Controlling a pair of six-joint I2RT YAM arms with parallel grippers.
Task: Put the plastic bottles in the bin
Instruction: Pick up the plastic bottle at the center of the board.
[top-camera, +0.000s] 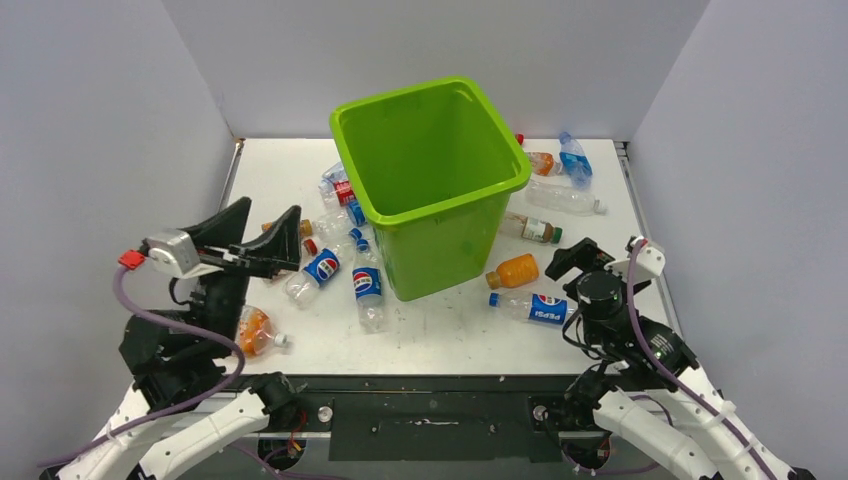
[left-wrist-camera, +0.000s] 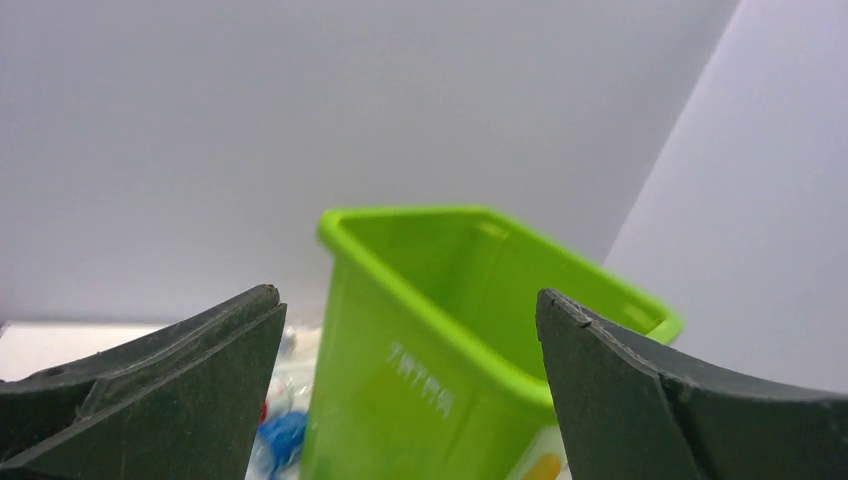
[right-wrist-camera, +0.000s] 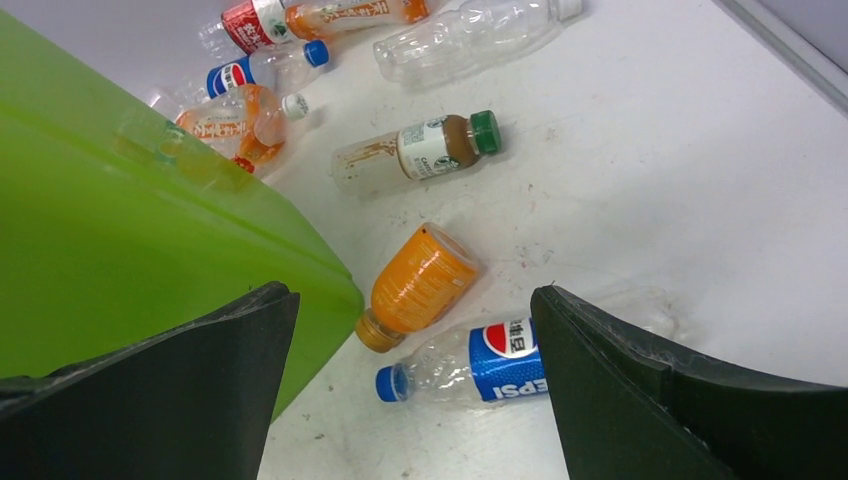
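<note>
On the white table: one lime-green bin, upright, centre. Six plastic bottles lie right of it; left cluster at least six, exact count unclear. Left gripper and right gripper: jaws apart, empty.

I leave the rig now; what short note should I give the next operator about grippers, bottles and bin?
Left gripper: open, empty, raised left of the bin, aimed at it.
Right gripper: open, empty, over the Pepsi bottle and orange bottle right of the bin.
Bottles: lying on the table, left of, right of and behind the bin.
Done: no bottle visible inside the bin.
Left: every bottle in view.
</note>
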